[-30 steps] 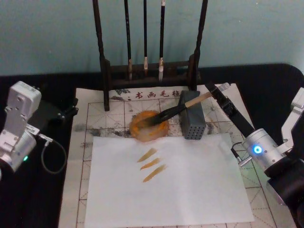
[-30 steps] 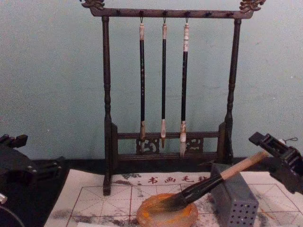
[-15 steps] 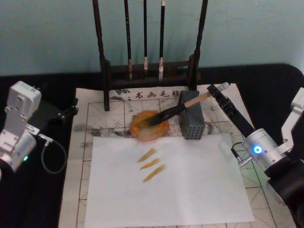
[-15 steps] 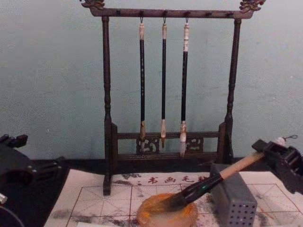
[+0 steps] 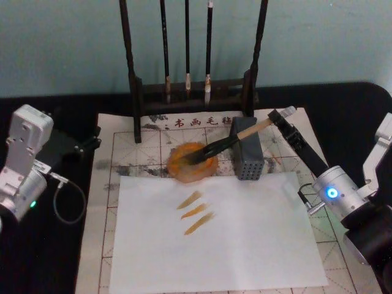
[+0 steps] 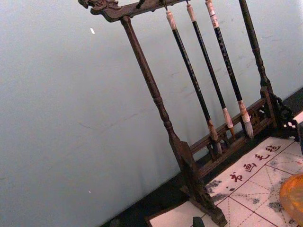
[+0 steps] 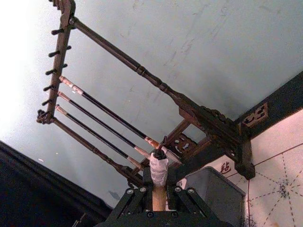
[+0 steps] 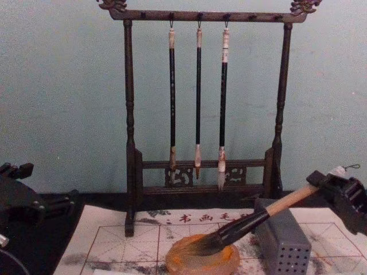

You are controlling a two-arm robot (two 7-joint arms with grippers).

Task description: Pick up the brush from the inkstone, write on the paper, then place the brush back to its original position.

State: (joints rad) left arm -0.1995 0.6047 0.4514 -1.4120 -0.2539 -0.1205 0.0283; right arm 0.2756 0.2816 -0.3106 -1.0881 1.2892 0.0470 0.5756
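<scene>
The brush (image 5: 223, 142) lies slanted, its dark bristles in the amber inkstone (image 5: 184, 168) and its tan handle across the top of a grey block (image 5: 250, 160). My right gripper (image 5: 277, 117) is shut on the handle's far end, behind and to the right of the block. In the right wrist view the whitish cap (image 7: 158, 169) sticks out past the fingers. In the chest view the brush (image 8: 252, 220) slopes down from the right gripper (image 8: 328, 186) into the inkstone (image 8: 178, 258). The red-grid paper (image 5: 122, 153) carries a plain white sheet (image 5: 245, 245) with three orange strokes. My left gripper (image 5: 92, 142) is parked at the far left.
A dark wooden rack (image 5: 190, 92) with three slim hanging brushes (image 8: 198, 97) stands behind the inkstone. The grey block (image 8: 284, 246) has small holes in its side. A black cloth (image 5: 355, 116) covers the table around the paper. A loose cable (image 5: 61, 196) loops beside the left arm.
The right gripper has closed on the brush's end, and the handle still rests on the grey block. The left arm has not moved.
</scene>
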